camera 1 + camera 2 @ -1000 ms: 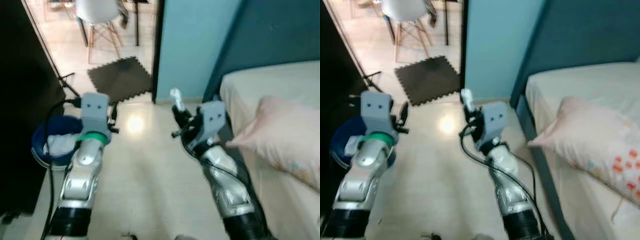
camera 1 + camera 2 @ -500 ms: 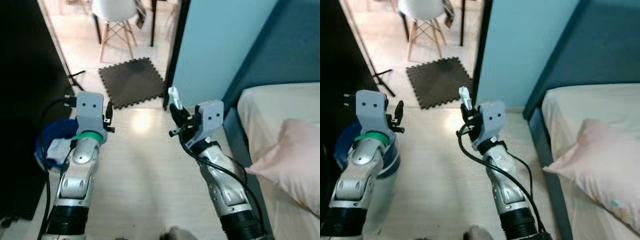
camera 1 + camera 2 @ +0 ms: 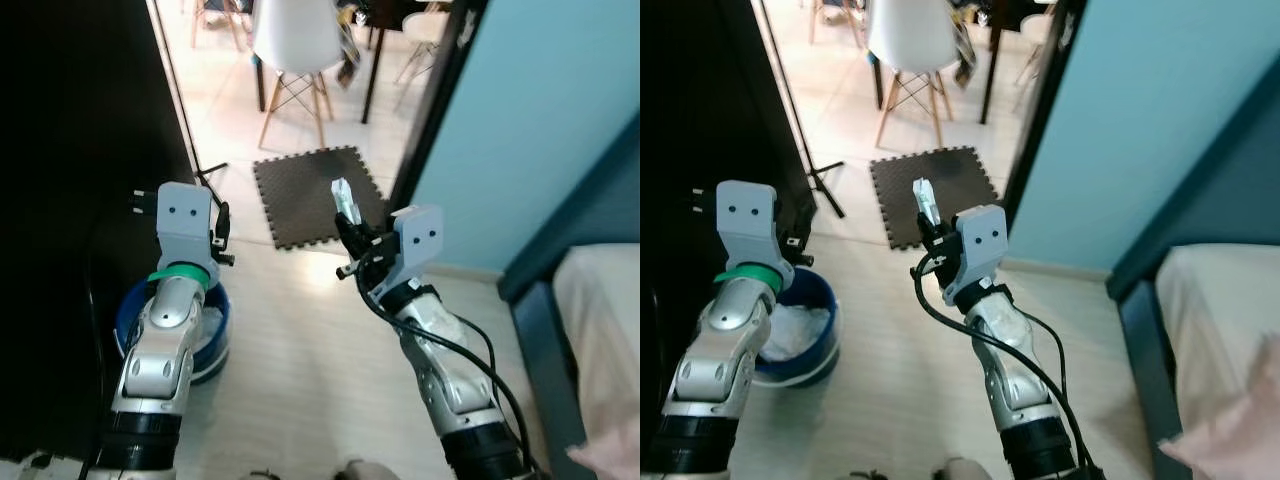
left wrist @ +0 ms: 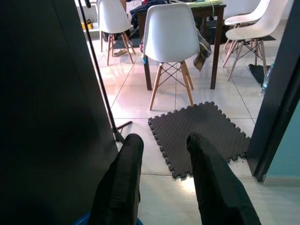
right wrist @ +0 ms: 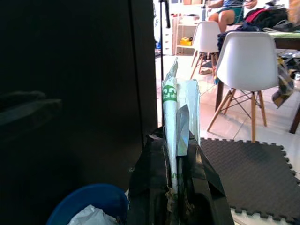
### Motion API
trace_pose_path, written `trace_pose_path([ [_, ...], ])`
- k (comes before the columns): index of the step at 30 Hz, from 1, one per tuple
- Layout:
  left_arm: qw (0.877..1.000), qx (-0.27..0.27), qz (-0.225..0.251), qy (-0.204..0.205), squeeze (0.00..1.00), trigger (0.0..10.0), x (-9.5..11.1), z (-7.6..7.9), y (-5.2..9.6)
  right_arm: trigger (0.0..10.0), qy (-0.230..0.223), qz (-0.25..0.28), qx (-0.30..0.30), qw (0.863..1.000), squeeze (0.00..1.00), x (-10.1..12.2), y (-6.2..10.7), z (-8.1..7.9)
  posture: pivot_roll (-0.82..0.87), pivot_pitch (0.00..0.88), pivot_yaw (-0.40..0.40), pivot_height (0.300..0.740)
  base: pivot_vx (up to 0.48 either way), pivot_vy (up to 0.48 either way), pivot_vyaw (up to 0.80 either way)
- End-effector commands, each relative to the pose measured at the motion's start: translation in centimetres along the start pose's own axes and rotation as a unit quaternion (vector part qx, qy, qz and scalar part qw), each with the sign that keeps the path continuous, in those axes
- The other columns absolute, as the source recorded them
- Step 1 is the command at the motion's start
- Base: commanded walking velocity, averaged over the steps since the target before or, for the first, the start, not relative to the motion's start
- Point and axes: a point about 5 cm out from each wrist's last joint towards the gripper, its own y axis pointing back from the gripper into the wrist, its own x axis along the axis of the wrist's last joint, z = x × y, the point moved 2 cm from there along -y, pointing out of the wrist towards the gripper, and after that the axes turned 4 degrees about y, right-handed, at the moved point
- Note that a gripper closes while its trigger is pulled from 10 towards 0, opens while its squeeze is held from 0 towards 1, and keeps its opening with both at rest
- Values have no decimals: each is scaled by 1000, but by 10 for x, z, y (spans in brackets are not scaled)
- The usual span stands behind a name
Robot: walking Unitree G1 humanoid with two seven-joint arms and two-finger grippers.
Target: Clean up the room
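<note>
Right hand (image 5: 178, 187) pinching a white wrapper (image 5: 177, 119), held up mid-scene. Left hand (image 4: 161, 154) spread, empty, above the blue bucket (image 3: 810, 335) at near left.

Doorway ahead, bucket at the left — bed at the right.
The bucket (image 3: 215, 335) sits on the floor under the left arm, crumpled paper (image 3: 795, 330) inside it. A foam mat (image 3: 315, 195) lies ahead in the doorway, a chair (image 3: 293, 45) behind it. The bed (image 3: 1215, 330) stands right — wall (image 3: 540, 130) behind it.
</note>
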Motion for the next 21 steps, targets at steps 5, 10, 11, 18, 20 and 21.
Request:
trace_pose_path([
  [5,1000,-3,-6,-2,0,10000,-2,3,1,10000,-8,-3,2,1000,0,-2,2,1,-84,28,13,735,415,0,764],
  [10,1000,-3,-6,-2,0,10000,-2,4,1,10000,-14,-2,9,1000,0,-1,2,-1,-85,29,13,735,412,0,763],
  [11,1000,-2,-7,-2,0,10000,-3,4,1,10000,-15,-2,11,1000,0,-1,2,-2,-85,29,13,735,409,0,756],
  [18,1000,-2,-12,-4,0,10000,-4,4,0,10000,-27,-8,12,1000,0,-4,2,-1,-83,28,17,735,397,0,437],
  [20,1000,-2,-13,-5,0,10000,-4,4,0,10000,-29,-10,11,999,0,-4,2,-1,-83,28,18,735,368,0,0],
  [21,1000,-1,-19,-7,0,10000,-6,4,0,10000,-30,-12,9,999,0,-5,2,0,-83,27,18,735,0,0,0],
])
